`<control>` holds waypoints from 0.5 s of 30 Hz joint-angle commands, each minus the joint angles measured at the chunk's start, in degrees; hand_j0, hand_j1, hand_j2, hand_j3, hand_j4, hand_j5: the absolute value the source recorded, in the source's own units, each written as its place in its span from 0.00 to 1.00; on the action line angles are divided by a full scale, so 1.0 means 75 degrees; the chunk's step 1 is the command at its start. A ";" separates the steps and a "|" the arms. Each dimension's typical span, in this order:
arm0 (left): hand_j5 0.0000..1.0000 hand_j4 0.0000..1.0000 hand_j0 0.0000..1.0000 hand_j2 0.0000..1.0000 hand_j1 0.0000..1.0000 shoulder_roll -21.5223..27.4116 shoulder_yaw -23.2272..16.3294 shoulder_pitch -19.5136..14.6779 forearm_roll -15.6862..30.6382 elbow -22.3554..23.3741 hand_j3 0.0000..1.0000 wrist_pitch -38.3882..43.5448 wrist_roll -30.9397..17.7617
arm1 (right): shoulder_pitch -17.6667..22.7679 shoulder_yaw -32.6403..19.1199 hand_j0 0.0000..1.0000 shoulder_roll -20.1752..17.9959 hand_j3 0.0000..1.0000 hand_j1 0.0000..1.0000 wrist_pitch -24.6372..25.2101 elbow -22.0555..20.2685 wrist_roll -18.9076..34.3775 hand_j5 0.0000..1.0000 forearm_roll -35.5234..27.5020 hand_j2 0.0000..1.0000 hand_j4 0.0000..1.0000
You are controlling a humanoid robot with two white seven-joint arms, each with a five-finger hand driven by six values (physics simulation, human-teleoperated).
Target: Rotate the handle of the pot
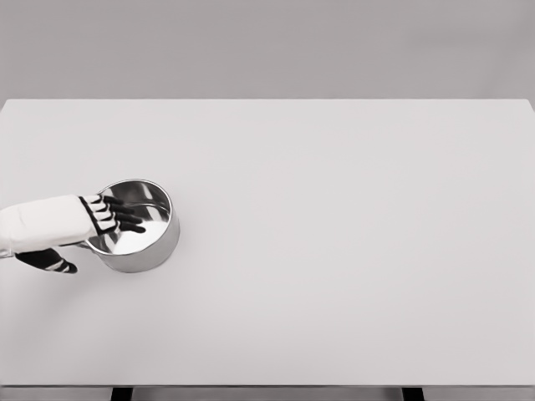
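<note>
A round steel pot (144,249) stands on the left part of the white table (334,251). My left hand (115,215) comes in from the left edge and lies over the pot's left rim. Its dark fingers (129,219) stretch out flat above the pot's inside. The thumb (52,261) points away, down and to the left of the pot. Nothing is gripped between them. A short grey stub (84,245) shows under the wrist at the pot's left side; the rest of the handle is hidden by the white forearm (42,224).
The table's far edge (267,100) meets a plain grey wall. Its front edge (267,386) runs along the bottom of the picture, with two dark legs below it.
</note>
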 commanded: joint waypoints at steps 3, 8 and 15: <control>1.00 1.00 1.00 1.00 1.00 0.0011 0.0022 0.0000 0.0061 0.0187 1.00 0.0012 0.0003 | 0.0000 0.0000 1.00 0.0000 1.00 1.00 0.0000 0.0001 0.0002 1.00 0.0001 1.00 1.00; 1.00 1.00 1.00 1.00 1.00 0.0011 0.0022 0.0000 0.0073 0.0398 1.00 0.0012 0.0003 | 0.0000 0.0000 1.00 0.0000 1.00 1.00 0.0000 0.0001 0.0002 1.00 0.0001 1.00 1.00; 1.00 1.00 1.00 1.00 1.00 0.0011 0.0045 0.0000 0.0073 0.0621 1.00 0.0012 0.0003 | 0.0000 0.0000 1.00 0.0000 1.00 1.00 0.0000 0.0001 0.0002 1.00 0.0001 1.00 1.00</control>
